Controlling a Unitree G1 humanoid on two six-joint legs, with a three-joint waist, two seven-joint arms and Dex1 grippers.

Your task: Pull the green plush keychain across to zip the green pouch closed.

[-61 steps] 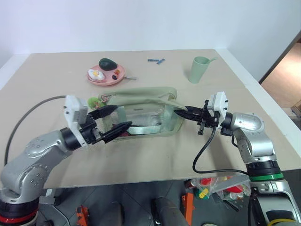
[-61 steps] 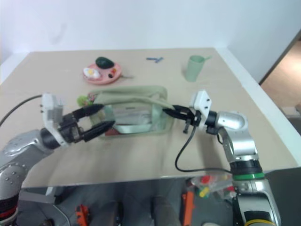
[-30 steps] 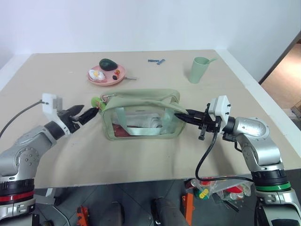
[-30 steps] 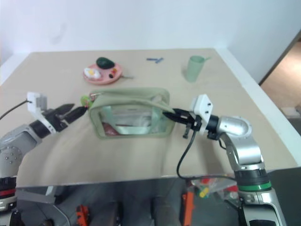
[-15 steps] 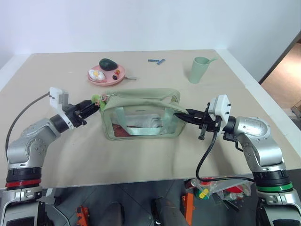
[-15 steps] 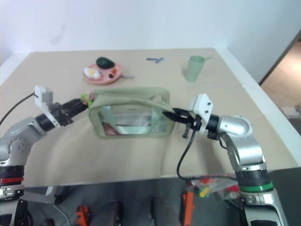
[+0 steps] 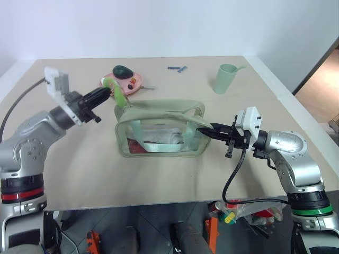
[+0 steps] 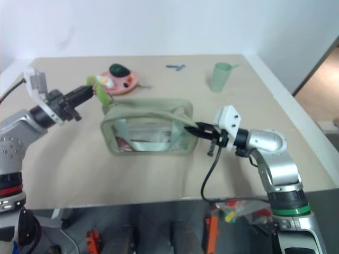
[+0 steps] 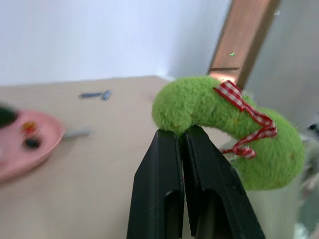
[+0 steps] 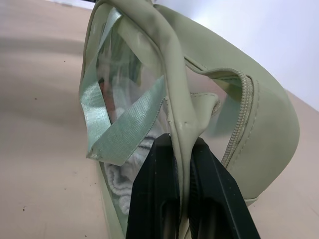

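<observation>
The left gripper (image 7: 108,92) is pinching the green plush keychain (image 7: 117,90) above the green pouch's (image 7: 159,127) left end; the right gripper (image 7: 208,130) is clamping its right end. A weak pinch risks the plush slipping free.

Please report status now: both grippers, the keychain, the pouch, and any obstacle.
Left gripper shut on green keychain, raised at the pouch's left end. Right gripper shut on pouch edge. Nothing blocking the zip line.
</observation>
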